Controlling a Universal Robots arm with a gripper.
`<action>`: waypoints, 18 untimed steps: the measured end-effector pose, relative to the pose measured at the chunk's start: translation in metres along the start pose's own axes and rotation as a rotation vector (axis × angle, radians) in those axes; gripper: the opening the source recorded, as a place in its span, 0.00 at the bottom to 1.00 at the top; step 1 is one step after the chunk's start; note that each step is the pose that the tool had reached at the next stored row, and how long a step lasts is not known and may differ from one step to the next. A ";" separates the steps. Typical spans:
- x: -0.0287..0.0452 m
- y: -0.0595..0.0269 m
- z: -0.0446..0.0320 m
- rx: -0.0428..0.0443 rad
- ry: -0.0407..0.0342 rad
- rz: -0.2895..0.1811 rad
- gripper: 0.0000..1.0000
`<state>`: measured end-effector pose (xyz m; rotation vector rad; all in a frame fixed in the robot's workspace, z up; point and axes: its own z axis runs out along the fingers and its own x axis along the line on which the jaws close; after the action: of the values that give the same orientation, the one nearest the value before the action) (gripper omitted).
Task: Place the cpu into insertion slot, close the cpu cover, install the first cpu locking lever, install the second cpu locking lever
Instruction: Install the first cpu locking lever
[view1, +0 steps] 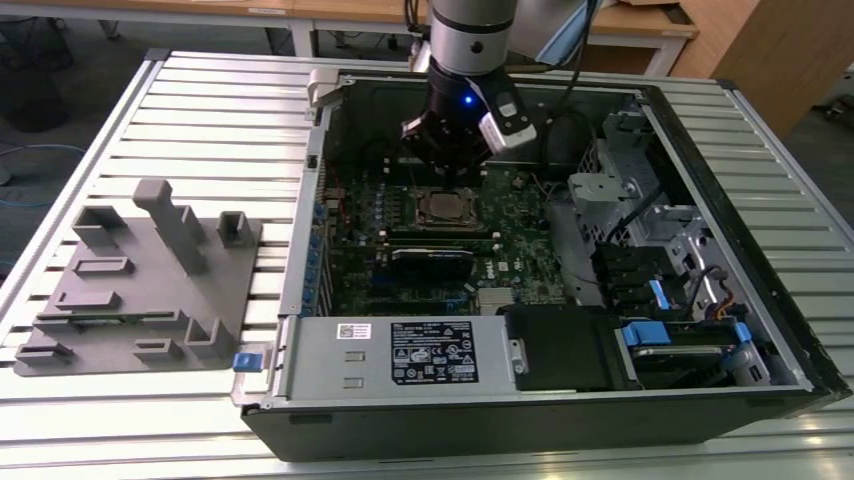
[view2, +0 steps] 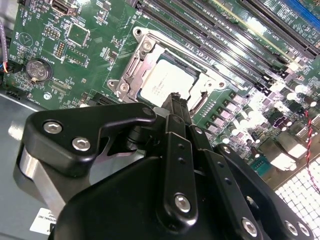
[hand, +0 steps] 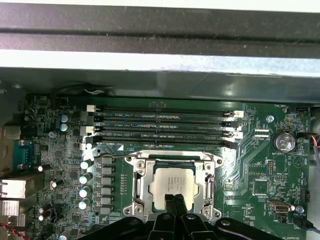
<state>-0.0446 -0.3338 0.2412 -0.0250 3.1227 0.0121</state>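
The cpu (hand: 172, 184) lies in the slot (hand: 170, 163) mid-board (hand: 250, 165), framed by the cover (hand: 138, 186). On the slatted table (view1: 200, 110), a grey fixture (view1: 140, 280) sits toward the exterior view's left edge, with the open case (view1: 534, 420) beside it. The arm (view1: 470, 40) hangs upright. The gripper (hand: 175, 201), jaws together, hovers above the cpu.

Bench (view1: 200, 110): silver metal top w/ ribbed slats. Two things sit directly on it. An open black PC case (view1: 534, 435), lying on its side, takes the middle & the exterior view's right. A grey fixture block (view1: 134, 290) w/ upright posts & pockets lies just beside the case, on the exterior view's left.
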 end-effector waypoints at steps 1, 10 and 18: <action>0.0005 0.0000 0.0000 0.0001 0.0000 0.000 0.11; 0.0178 0.0017 -0.0001 0.0003 -0.0118 0.000 0.11; 0.0315 0.0029 -0.0002 0.0005 -0.0223 0.000 0.11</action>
<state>-0.0761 -0.3314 0.2408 -0.0248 3.1004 0.0116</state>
